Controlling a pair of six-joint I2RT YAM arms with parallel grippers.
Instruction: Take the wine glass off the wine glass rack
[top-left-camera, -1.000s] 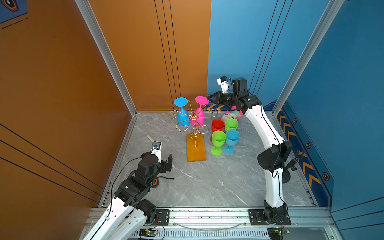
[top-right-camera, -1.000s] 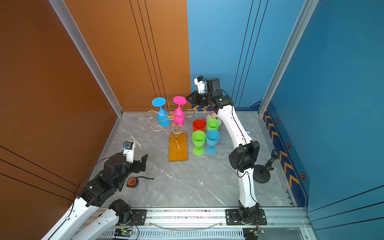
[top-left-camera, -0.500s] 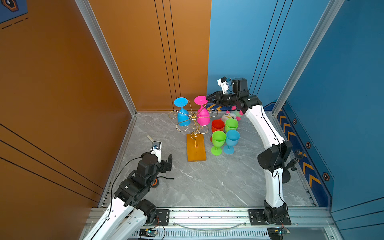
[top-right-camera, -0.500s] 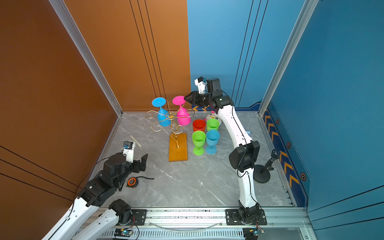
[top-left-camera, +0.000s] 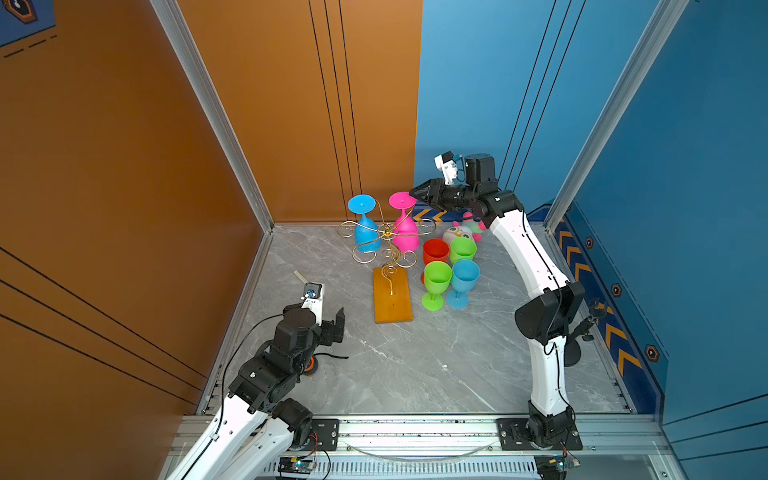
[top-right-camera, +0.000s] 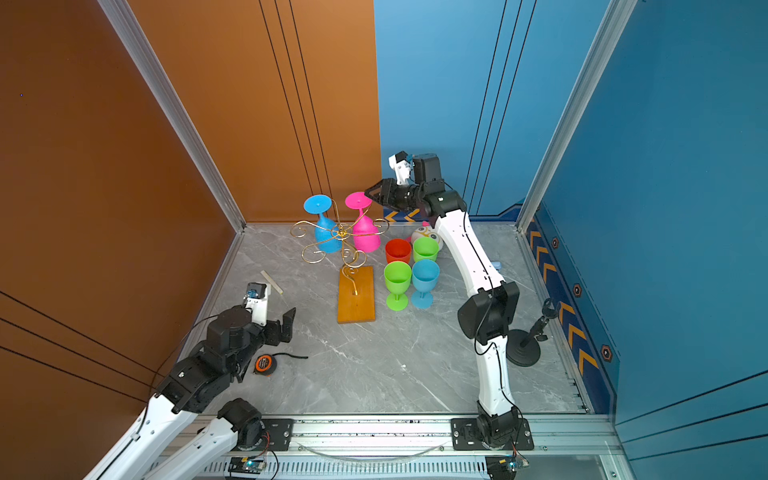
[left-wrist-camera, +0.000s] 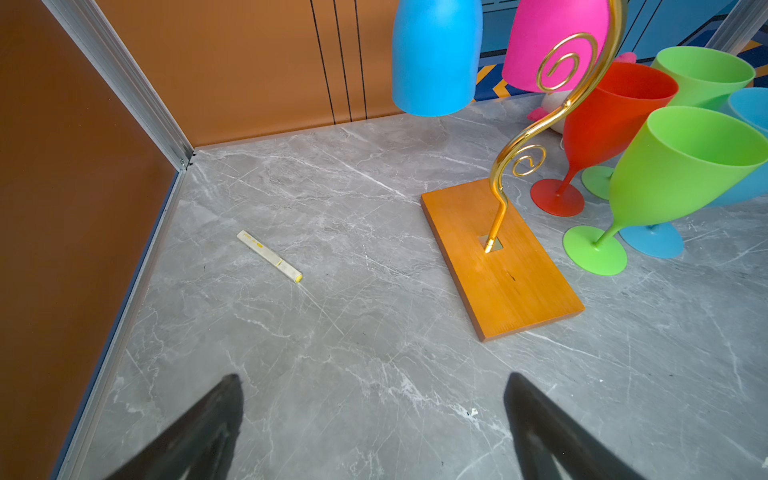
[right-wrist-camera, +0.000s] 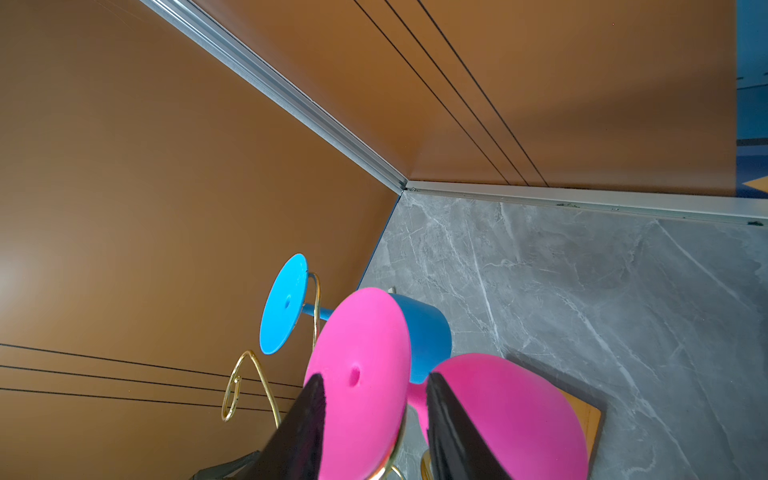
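The wine glass rack (top-left-camera: 386, 239) stands at the back on its wooden base (top-left-camera: 392, 297). A pink wine glass (top-left-camera: 405, 239) and a blue wine glass (top-left-camera: 367, 237) hang upside down from its gold arms. My right gripper (top-left-camera: 415, 194) is level with the pink glass's foot (right-wrist-camera: 361, 353). Its open jaws straddle the foot's rim, one finger over the flat sole and one on the stem side, near the bowl (right-wrist-camera: 511, 411). My left gripper (top-left-camera: 336, 322) is wide open and empty, high over the floor left of the base (left-wrist-camera: 498, 266).
A red (top-left-camera: 435, 251), two green (top-left-camera: 462, 248) (top-left-camera: 436, 282) and a blue glass (top-left-camera: 464, 280) stand upright right of the rack. A plush toy (top-left-camera: 457, 230) lies behind them. A white marker (left-wrist-camera: 270, 257), a tape measure (top-right-camera: 265, 363) and a black stand (top-right-camera: 525, 351) are on the floor.
My right gripper went from shut to open at the pink glass's foot. The pink glass swung slightly to the right. The left arm stayed still.
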